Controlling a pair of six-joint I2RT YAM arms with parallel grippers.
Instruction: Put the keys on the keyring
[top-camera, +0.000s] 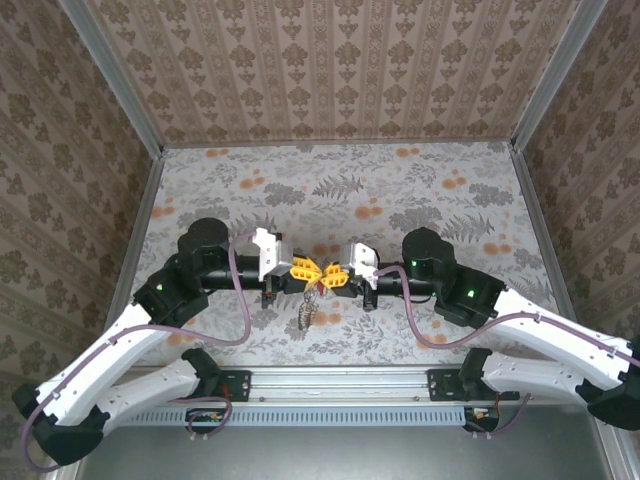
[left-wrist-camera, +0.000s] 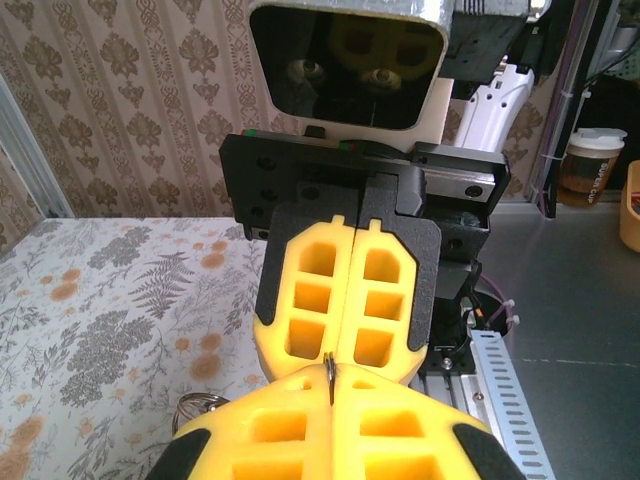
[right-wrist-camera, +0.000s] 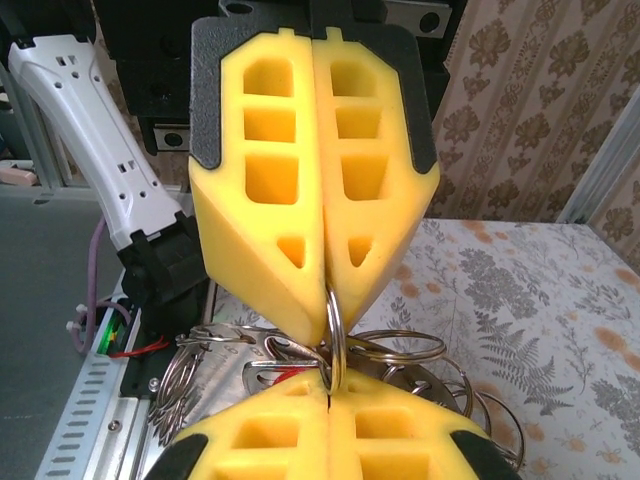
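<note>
Both grippers meet tip to tip above the middle of the table, my left gripper (top-camera: 303, 269) and my right gripper (top-camera: 338, 275). Each is shut on the same steel keyring (right-wrist-camera: 334, 325), which stands on edge between the two pairs of yellow fingers. In the left wrist view that keyring (left-wrist-camera: 329, 372) shows as a thin sliver pinched at my left gripper (left-wrist-camera: 331, 392). Under my right gripper (right-wrist-camera: 328, 392) hangs a flat metal key (right-wrist-camera: 283, 375) with a bit of red on it, tangled among several loose rings (right-wrist-camera: 405, 350). The bunch (top-camera: 308, 310) dangles well above the table.
The floral tablecloth (top-camera: 340, 190) stretches behind the grippers, walled in by patterned panels. A slotted metal rail (top-camera: 340, 385) runs along the near edge between the arm bases. Another loose ring (left-wrist-camera: 200, 403) hangs left of my left fingers.
</note>
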